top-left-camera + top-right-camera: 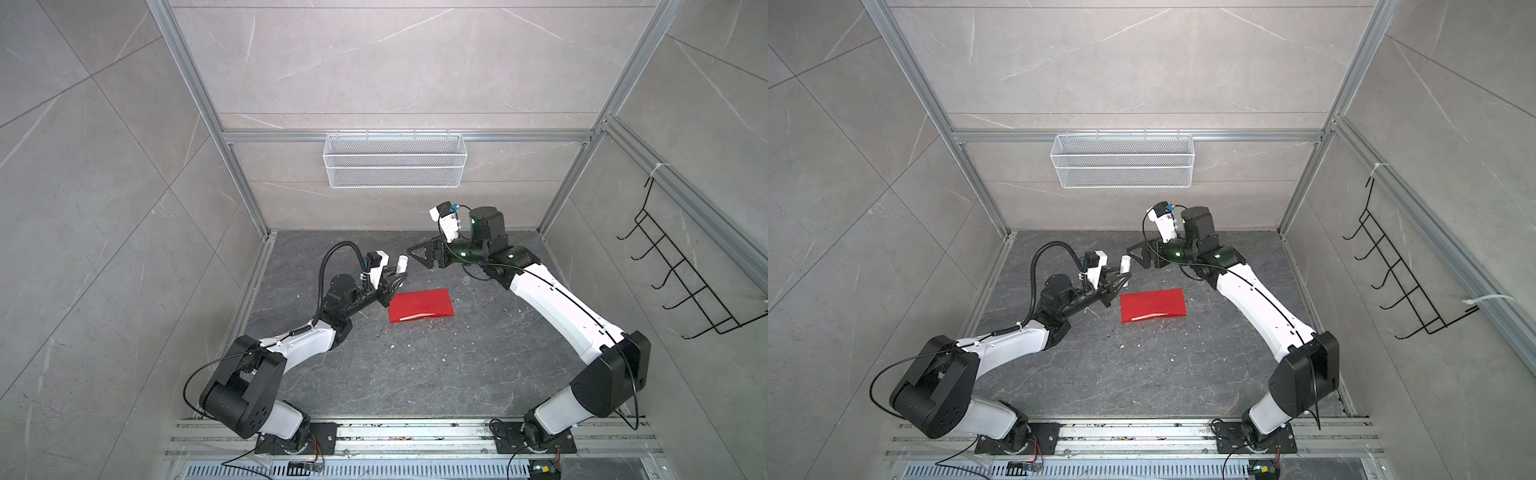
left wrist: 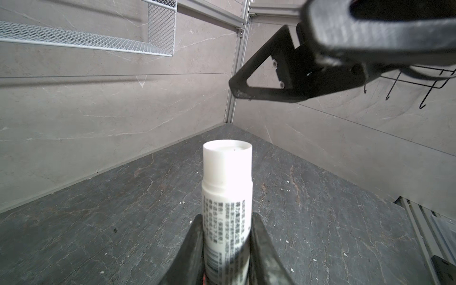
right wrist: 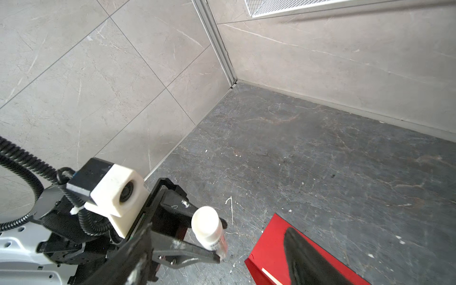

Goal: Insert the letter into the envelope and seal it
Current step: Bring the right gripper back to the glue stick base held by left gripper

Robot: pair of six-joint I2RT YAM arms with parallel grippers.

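One bright red, long paper envelope (image 1: 420,305) lies flat mid-tabletop (image 1: 415,374), bare dark stone on every side and its edges well apart from the walls. Its long axis runs side to side in both top views, and a thin pale strip (image 1: 417,317) shows along its near edge. The left claw (image 1: 397,277) clenches one small white tube (image 1: 402,264). The right claw (image 1: 419,257), released and empty, hovers near the tube's tip.

The worktop (image 1: 415,374) lies bare in front of the envelope (image 1: 419,305). Behind it, the glue stick (image 1: 402,263) and right hand (image 1: 415,257) leave a narrow gap.
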